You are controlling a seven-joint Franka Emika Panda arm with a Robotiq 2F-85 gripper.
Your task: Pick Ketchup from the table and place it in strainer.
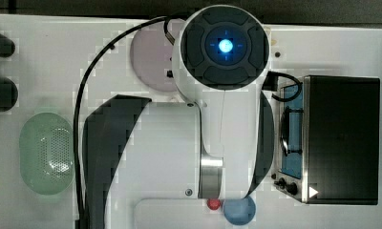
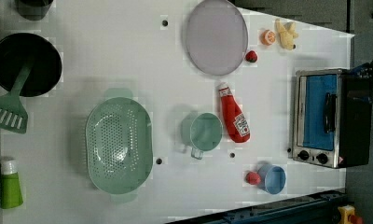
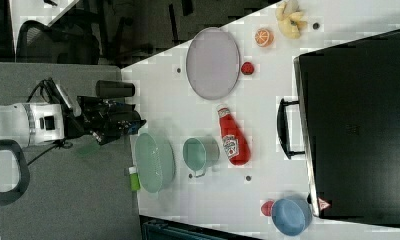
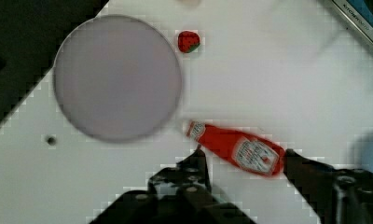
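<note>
The hand is seen in the wrist view with its two fingers spread apart and nothing between them; it hangs well above the counter, and the ketchup lies in the gap below, unheld. In the right view the hand is seen at the end of the arm, out past the counter's edge at the right view's left.

The ketchup lies flat on the counter, white cap toward the plate, base toward the blue bowl. In the left view the green cup stands just beside it on the left view's left, and the oven stands apart on the left view's right. The strainer rests empty, beyond the cup at the left view's left.

The step in hand is judged to be the approach to the grasp. A good grasp is best taken across the short width of the bottle, near mid-body where the label sits, so the jaws should be turned square to its long axis before descent. The fingers are to be kept wide until they straddle the body, then closed. The cup side deserves care, since a finger lowered there could nudge the cup. A strawberry lies beside the plate, clear of the path.
</note>
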